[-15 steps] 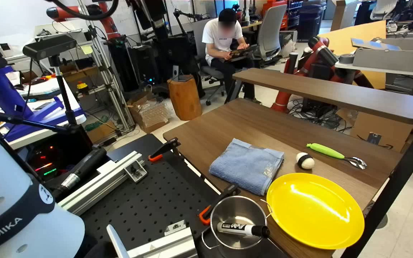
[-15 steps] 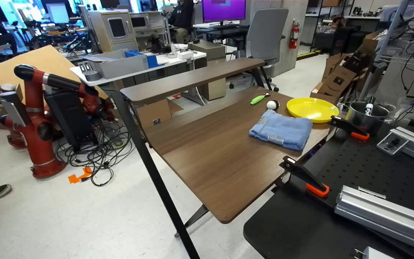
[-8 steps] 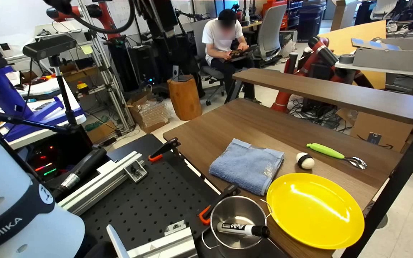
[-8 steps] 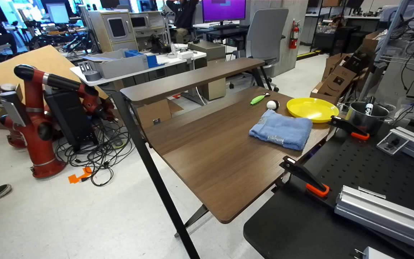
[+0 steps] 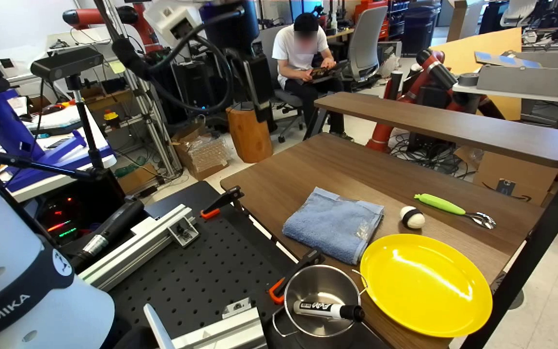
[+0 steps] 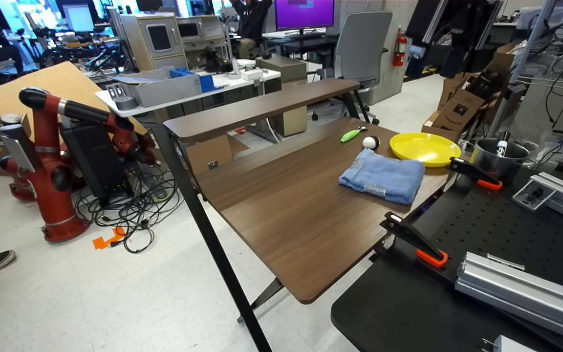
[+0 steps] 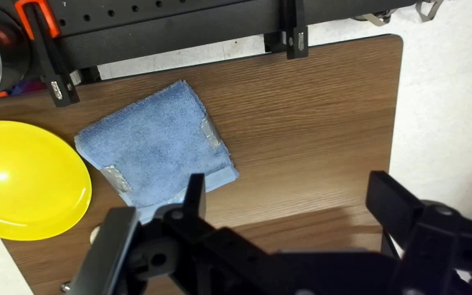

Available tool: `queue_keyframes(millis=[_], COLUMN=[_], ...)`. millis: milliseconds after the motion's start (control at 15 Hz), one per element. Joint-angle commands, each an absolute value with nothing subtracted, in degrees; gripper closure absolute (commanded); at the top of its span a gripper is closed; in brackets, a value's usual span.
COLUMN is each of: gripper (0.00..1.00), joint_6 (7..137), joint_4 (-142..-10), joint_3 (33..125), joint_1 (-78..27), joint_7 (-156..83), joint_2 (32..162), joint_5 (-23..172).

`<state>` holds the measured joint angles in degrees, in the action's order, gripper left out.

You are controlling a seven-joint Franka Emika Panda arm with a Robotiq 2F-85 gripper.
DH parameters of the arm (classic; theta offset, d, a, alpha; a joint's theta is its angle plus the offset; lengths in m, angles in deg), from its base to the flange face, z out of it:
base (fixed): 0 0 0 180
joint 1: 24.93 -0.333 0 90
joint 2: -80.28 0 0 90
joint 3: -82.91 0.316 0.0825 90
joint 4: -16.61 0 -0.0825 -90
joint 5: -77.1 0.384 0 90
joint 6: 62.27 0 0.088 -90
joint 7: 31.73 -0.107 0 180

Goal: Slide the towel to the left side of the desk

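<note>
Pincer (image 7: 287, 188) lower than before, jaws wide apart, towel (image 7: 158, 139) well below, left of their gap in the wrist view.

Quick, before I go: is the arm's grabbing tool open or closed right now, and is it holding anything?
Tool: open, jaws wide apart, holding nothing; the blue towel lies on the desk.
</note>
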<state>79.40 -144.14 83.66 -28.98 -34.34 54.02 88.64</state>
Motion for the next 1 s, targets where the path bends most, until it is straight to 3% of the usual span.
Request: queue_keyframes(millis=[0,933], gripper=[0.00,0.00], joint_6=[84.1,94.4], joint_4=[-142.1,-127.1], joint_3=[82.0,79.5], joint_1=[-27.4,-22.1], joint_7=[-31.5,-30.8], joint_2=[62.0,92.2], joint_5=[87.0,85.4])
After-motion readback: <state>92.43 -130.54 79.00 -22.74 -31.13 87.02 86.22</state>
